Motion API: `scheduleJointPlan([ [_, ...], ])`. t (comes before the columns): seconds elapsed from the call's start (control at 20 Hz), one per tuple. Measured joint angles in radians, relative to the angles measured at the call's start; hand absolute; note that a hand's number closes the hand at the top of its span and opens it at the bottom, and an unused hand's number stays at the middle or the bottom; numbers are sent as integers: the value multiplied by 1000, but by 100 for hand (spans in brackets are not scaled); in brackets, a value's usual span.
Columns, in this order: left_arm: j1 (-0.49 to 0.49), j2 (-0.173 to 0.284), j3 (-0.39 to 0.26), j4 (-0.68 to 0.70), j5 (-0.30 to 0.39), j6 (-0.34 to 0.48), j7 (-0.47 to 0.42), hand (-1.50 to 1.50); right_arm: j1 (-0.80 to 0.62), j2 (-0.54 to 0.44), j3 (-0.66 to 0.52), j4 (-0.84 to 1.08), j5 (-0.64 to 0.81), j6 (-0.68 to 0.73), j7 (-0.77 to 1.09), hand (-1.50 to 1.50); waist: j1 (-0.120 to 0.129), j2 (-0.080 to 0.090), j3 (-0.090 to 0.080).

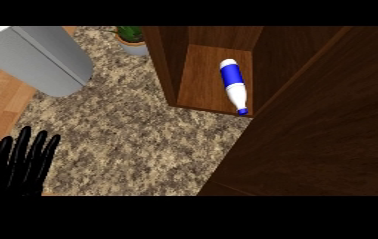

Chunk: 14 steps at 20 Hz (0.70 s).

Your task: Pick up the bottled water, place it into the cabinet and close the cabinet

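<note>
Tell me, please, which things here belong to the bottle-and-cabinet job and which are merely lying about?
Belongs to the job:
bottled water, lying inside the cabinet
cabinet, with its open door
left hand, resting open

Just about:
potted plant
grey appliance

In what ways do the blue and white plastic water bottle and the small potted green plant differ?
The blue and white plastic water bottle lies on its side inside the brown wooden cabinet; the small potted green plant stands upright on the speckled stone counter, left of the cabinet. The bottle shows whole; the plant is cut by the view's edge.
</note>
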<state>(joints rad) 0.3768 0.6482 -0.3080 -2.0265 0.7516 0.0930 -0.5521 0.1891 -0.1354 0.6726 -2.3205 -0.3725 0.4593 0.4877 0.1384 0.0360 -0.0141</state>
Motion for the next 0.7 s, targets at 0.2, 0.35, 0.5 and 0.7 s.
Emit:
scheduleJointPlan([
  [0.2, 15, -1, 8, 1, 6, -1, -5, -150, 14, 16, -58, 12, -7, -62, -32, 150, -17, -3, 0],
  [0.35, 20, 0, 11, 4, 8, -9, -9, -150, -4, 25, -142, 38, -16, -112, -55, 150, -20, 2, 1],
  [0.5, 22, -1, 9, 3, 9, -18, -12, -150, -56, 42, -236, 107, -30, -187, -72, 150, -13, 4, 3],
  [0.7, 19, 0, 8, 3, 14, -30, -10, -150, -209, 99, -288, 248, -10, -358, -81, 150, 2, 4, 6],
])
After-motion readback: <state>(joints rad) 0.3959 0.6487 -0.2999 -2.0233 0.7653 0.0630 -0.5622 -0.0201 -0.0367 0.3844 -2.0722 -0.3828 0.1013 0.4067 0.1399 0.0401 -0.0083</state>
